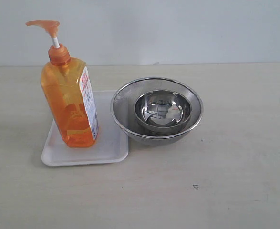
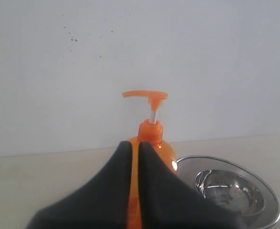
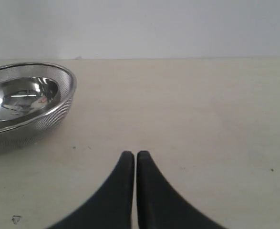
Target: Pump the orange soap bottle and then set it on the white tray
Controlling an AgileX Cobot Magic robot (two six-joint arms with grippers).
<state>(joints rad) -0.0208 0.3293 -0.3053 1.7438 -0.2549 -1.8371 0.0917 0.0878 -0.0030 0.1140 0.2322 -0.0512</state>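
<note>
orange soap bottle (image 1: 68, 105) stands upright on the white tray (image 1: 112, 143), placing looks done, my left end effector (image 2: 135, 144) and right end effector (image 3: 132, 153) both closed empty, so next, keep clear, no nudging.

A staged test bench is suggested: a pale beige tabletop (image 1: 235, 191) backed by a plain light-grey wall (image 1: 187, 28). A round steel mesh strainer bowl (image 1: 122, 109) is set out, a smaller polished steel bowl (image 1: 162, 112) inside it, a flat white rectangular tray (image 1: 112, 143) bearing a tall orange soap bottle (image 1: 69, 105) just beside it.
</note>
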